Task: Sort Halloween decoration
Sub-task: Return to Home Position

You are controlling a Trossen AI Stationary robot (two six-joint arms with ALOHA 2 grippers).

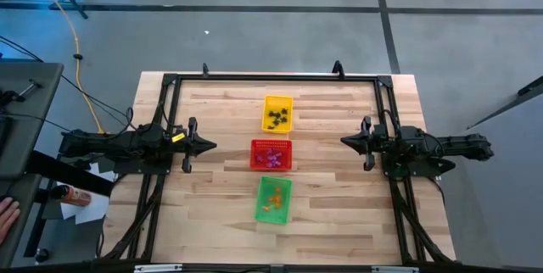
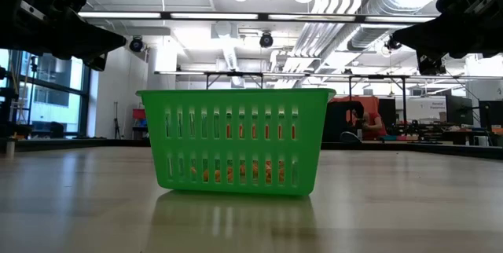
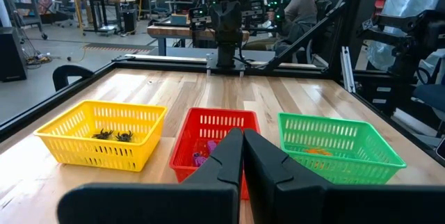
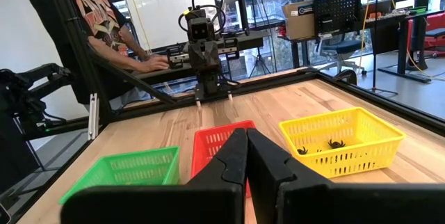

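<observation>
Plainly, trinkets [image 1: 277,119] lie in baskets [image 1: 266,102], far from left fingers [image 1: 204,145] and right fingers [image 1: 350,142].

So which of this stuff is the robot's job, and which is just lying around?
In the job: tiny black trinkets in the yellow mesh basket; purple-pink trinkets in the red mesh basket; orange trinkets in the green mesh basket; dark left arm and right arm, parked at the wooden table's sides.
Lying about: yellow floor cable; white papers beside the table.

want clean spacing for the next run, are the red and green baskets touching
Apart. The left wrist view shows a strip of bare table between the red basket and the green basket.
</observation>
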